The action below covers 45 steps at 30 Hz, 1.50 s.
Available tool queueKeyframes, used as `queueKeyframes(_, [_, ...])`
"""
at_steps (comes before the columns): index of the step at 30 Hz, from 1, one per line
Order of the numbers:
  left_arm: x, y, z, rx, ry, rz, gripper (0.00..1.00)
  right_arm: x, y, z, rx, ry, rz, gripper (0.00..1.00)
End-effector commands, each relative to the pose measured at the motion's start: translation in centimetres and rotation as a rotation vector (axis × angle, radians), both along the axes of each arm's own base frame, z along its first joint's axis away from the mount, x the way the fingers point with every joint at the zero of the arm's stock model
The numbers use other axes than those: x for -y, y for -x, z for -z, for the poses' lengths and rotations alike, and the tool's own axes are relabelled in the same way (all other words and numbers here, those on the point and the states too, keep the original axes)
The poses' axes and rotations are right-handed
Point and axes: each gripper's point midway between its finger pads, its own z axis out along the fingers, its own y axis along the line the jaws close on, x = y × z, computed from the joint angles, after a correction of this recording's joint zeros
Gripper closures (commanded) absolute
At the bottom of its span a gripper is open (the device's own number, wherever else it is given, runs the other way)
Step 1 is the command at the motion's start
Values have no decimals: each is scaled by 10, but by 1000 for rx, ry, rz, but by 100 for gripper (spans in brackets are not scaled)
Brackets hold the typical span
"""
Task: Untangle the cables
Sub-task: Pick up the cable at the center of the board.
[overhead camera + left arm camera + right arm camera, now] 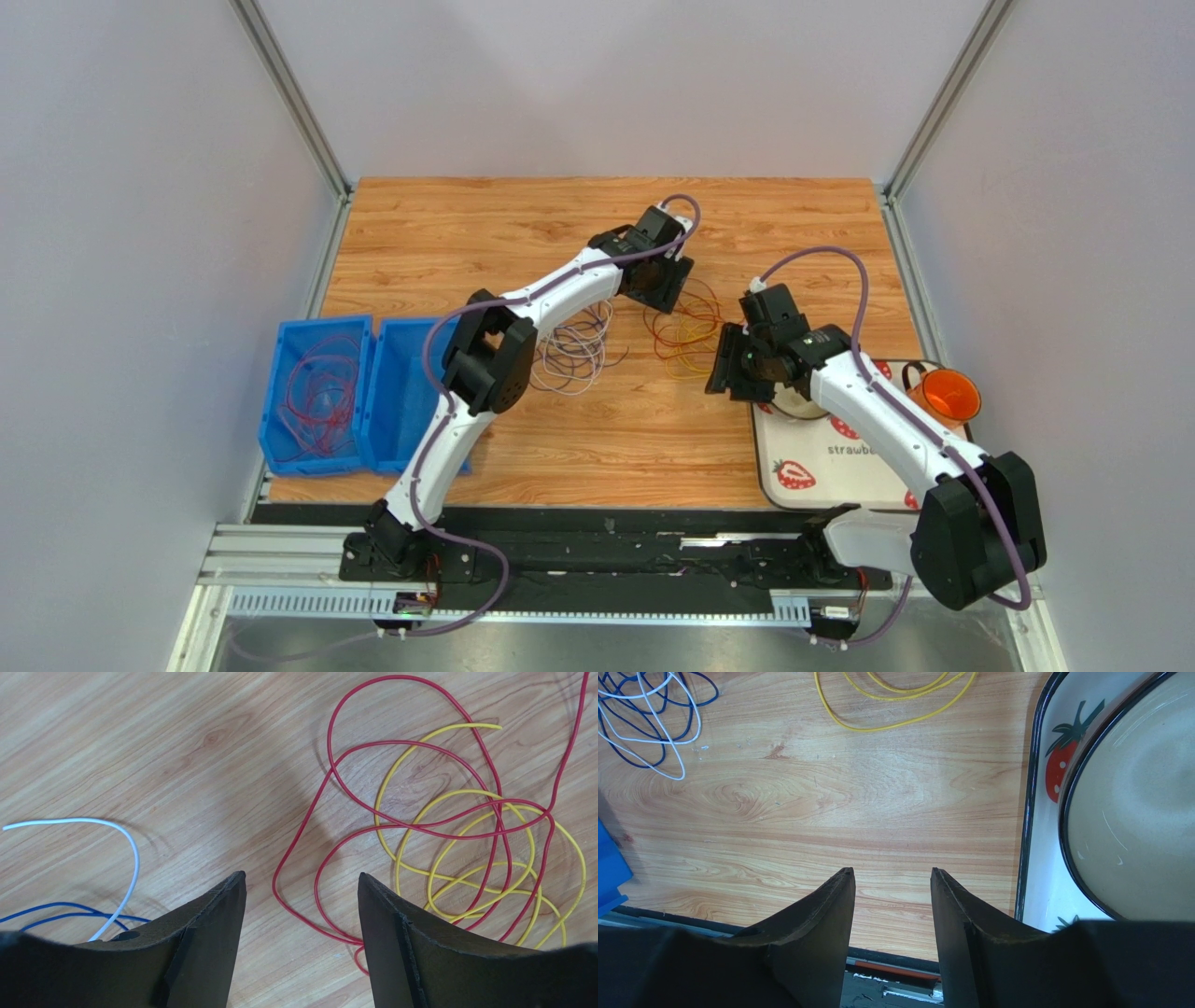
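Cables, part sorted, judging by layout. Red cables (320,392) lay inside blue bin (281,445). White and blue cables (578,353) lay loose on worktop right of bin. Red-yellow tangle (685,333) lay farther right, unseparated. Left hand (302,882) spread, empty, above it. Right hand (891,875) spread, empty.

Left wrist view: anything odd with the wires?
The red wire and yellow wire are looped through each other on the table, in front of the open left hand. The white wire and blue wire lie apart at left. Nothing looks damaged.
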Motion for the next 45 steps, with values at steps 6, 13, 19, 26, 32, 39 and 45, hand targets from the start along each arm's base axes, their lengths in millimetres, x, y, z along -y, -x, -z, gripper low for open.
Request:
queueKeyframes(6, [8, -10, -5, -3, 47, -7, 43, 0, -6, 0, 32, -19, -24, 52])
queueKeyframes(13, [8, -13, -7, 2, 55, -12, 74, 2, -5, 2, 27, -22, -22, 52])
queueKeyframes(19, [8, -13, -17, 10, 63, -11, 100, 2, -4, -1, 35, -31, -22, 53])
queueKeyframes(26, [8, -4, -82, 51, 138, -4, 100, 2, 0, -7, 45, -39, -19, 53])
queueKeyframes(32, [7, 15, -165, 111, 258, 46, 100, 4, -2, -22, 81, -47, -7, 53])
queueKeyframes(39, [-2, 44, -268, 228, 400, 91, 100, 3, -3, -44, 124, -75, 6, 52])
queueKeyframes(45, [-10, 85, -354, 331, 529, 178, 100, 2, 0, -58, 157, -106, 22, 53])
